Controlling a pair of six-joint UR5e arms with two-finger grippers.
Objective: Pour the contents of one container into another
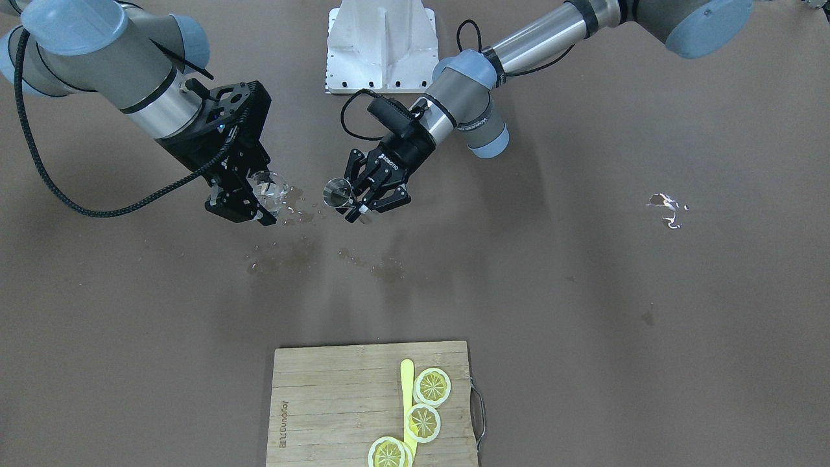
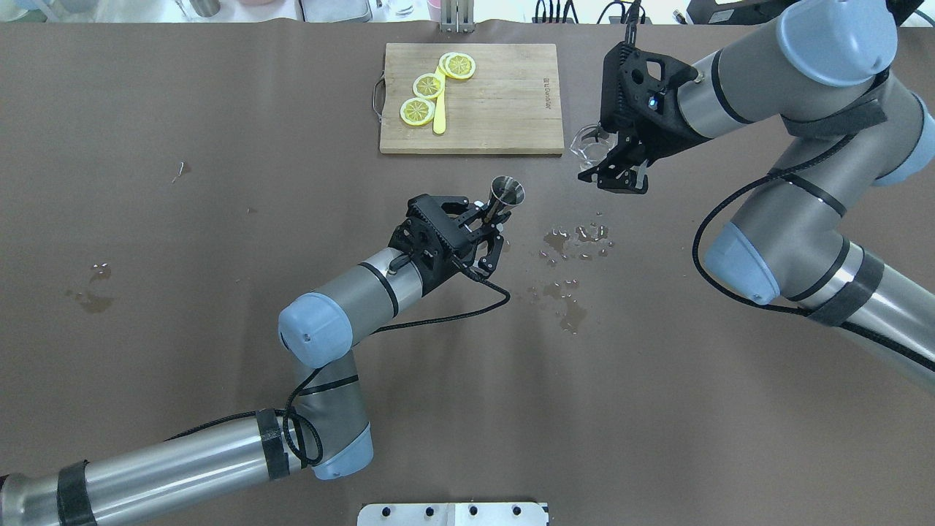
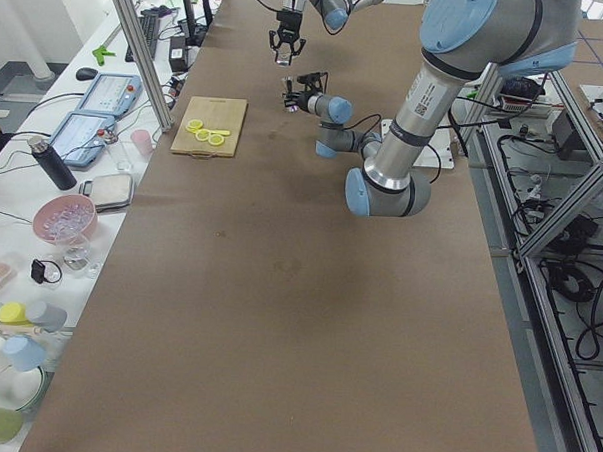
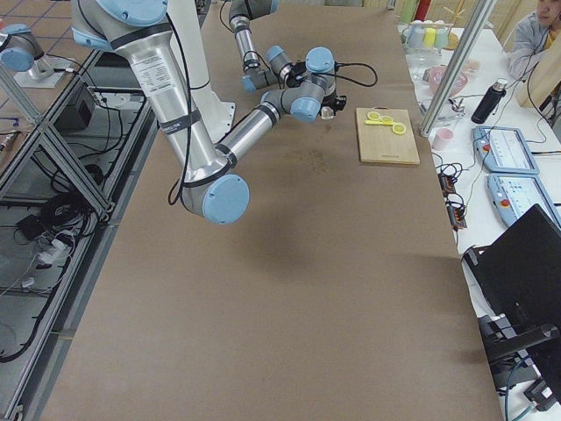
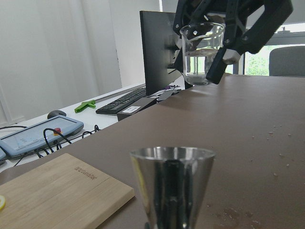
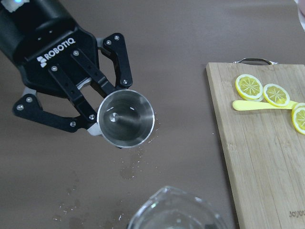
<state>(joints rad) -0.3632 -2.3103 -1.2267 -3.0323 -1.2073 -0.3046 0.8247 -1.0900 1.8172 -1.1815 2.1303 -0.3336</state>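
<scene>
Pre-pour, approach stage. The right gripper (image 2: 612, 166) is clamped on the glass tumbler (image 2: 590, 143) and holds it upright off the table; the left wrist view shows water inside. The left gripper (image 2: 491, 217) is clenched low on the jigger (image 2: 506, 192), whose upper cone opens upward. The vessels are a short way apart, with the tumbler higher and near the cutting board (image 2: 511, 109) corner. Nothing is flowing. Next move, by my reading: bring the tumbler's lip over the jigger's mouth, then tilt slowly, since it is a small target. Droplets (image 2: 573, 237) on the table between them hint at spill risk.
</scene>
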